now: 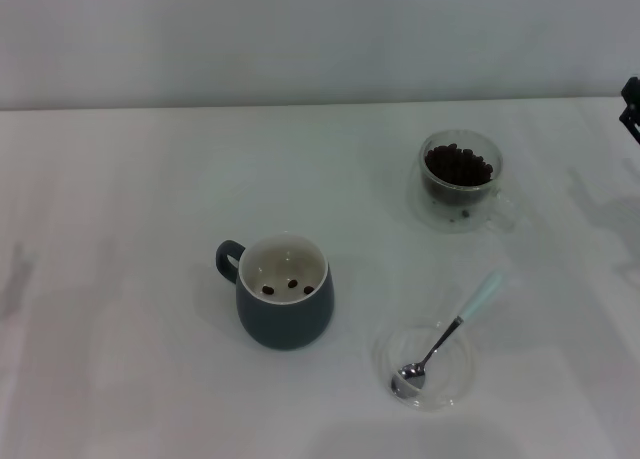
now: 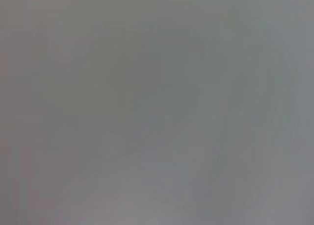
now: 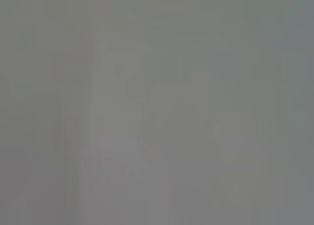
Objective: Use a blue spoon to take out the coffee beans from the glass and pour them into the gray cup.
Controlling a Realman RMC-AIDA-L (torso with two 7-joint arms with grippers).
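Observation:
In the head view the gray cup (image 1: 284, 301) stands at the middle of the white table (image 1: 120, 279), handle to the left, with three coffee beans on its white inside. The glass (image 1: 461, 179) stands at the back right, filled with dark coffee beans (image 1: 458, 165). The blue spoon (image 1: 450, 332) lies with its metal bowl in a shallow clear dish (image 1: 425, 367) at the front right, its pale handle pointing up and right. A dark part of my right arm (image 1: 631, 107) shows at the right edge, far from everything. My left gripper is out of view. Both wrist views show only blank grey.
A pale wall (image 1: 300, 39) stands behind the table's far edge. The glass, dish and gray cup stand well apart from each other.

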